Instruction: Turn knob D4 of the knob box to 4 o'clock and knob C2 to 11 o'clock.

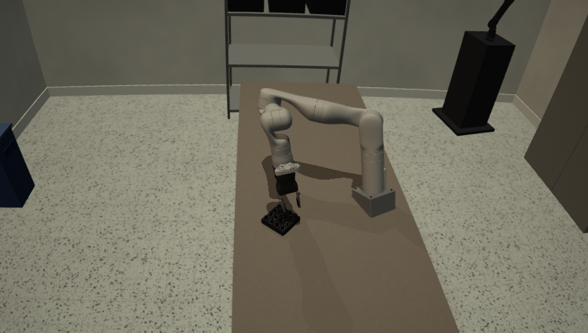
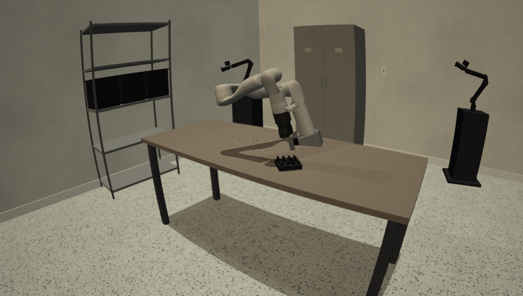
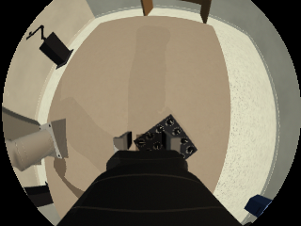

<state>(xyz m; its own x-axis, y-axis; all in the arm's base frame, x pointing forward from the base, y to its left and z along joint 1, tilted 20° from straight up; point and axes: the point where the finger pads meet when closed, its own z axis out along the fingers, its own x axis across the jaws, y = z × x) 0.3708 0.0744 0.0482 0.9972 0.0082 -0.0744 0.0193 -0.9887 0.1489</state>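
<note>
The black knob box [image 1: 281, 225] [image 2: 290, 168] [image 3: 154, 137] stands on the table [image 1: 272, 280] [image 2: 348, 176] [image 3: 103, 85] with several black knobs on its top. My gripper [image 1: 290, 205] [image 2: 293, 144] [image 3: 147, 137] is open, with nothing between its fingers, and it is tilted. It is above the box's edge on the side toward the arm's base. In the wrist view one finger is over bare table and the other covers some knobs; the gripper body hides more of the box. Printed names, the socket and the white lines' directions are too small to read.
The arm's base [image 1: 373, 203] [image 2: 309, 139] [image 3: 59, 137] stands on the table beyond the gripper. The table's long edge [image 1: 234, 247] [image 2: 279, 187] runs near the box on the side away from the base. A shelf rack [image 1: 284, 66] [image 2: 128, 102] stands off the table's end.
</note>
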